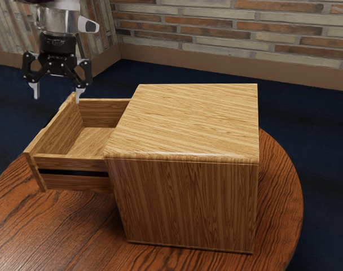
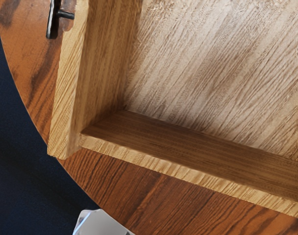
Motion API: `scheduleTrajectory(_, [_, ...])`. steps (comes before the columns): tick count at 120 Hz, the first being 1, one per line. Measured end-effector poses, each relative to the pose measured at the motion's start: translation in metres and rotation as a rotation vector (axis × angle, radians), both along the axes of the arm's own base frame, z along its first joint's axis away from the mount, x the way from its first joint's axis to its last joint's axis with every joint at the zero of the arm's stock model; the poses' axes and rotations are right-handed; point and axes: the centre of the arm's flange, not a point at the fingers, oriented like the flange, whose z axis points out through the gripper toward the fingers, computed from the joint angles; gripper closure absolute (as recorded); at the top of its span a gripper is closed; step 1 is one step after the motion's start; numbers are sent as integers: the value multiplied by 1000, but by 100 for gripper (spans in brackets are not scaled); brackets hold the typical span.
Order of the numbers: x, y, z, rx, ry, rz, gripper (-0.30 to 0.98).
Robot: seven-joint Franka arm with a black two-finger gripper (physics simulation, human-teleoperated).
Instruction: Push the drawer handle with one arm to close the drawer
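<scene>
In the exterior view my gripper [image 1: 58, 97] hangs above the far, front-panel side of the pulled-out drawer [image 1: 95, 141], its two fingers spread wide with nothing between them. The drawer sticks out of the wooden cabinet [image 1: 183, 121] toward the exterior view's left, and its inside is bare. In the wrist view, the black bar handle [image 2: 52, 19] stands off the outer face of the drawer's front panel [image 2: 68, 93]. A pale fingertip [image 2: 101, 224] shows at that view's edge, apart from the drawer.
The cabinet and drawer stand on a round reddish-brown wooden table [image 1: 278, 192]. Past the table's curved edge is a dark blue floor [image 1: 324, 147]. A brick wall [image 1: 228, 34] rises behind.
</scene>
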Motion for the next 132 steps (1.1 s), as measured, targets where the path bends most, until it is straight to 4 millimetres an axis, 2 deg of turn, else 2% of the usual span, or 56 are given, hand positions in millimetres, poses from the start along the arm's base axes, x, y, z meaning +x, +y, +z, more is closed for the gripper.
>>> scheduleTrajectory(6, [11, -12, -3, 18, -61, 34, 0])
scheduleTrajectory(12, [16, -23, 3, 29, -126, 67, 0])
scheduleTrajectory(22, [15, -38, 16, 23, -205, 123, 0])
scheduleTrajectory(28, [13, -37, 25, 13, -238, 174, 0])
scheduleTrajectory(32, [14, -25, 28, 13, -249, 227, 0])
scheduleTrajectory(36, [12, -5, 32, 19, -256, 297, 0])
scheduleTrajectory(42, [0, 41, 44, 28, -275, 424, 0])
scheduleTrajectory(45, [-8, 66, 44, 34, -273, 494, 0])
scheduleTrajectory(50, [-34, 98, 29, 36, -256, 583, 0])
scheduleTrajectory(56, [-56, 124, -3, 42, -229, 664, 0])
scheduleTrajectory(68, [-63, 147, -54, 54, -244, 768, 0])
scheduleTrajectory(77, [-60, 166, -74, 58, -295, 845, 0])
scheduleTrajectory(86, [-58, 182, -83, 61, -353, 915, 3])
scheduleTrajectory(101, [-55, 202, -83, 64, -438, 1017, 35])
scheduleTrajectory(109, [-48, 220, -95, 79, -457, 1076, 49])
scheduleTrajectory(117, [-42, 233, -104, 89, -480, 1122, 59])
scheduleTrajectory(132, [-25, 243, -125, 104, -515, 1166, 69])
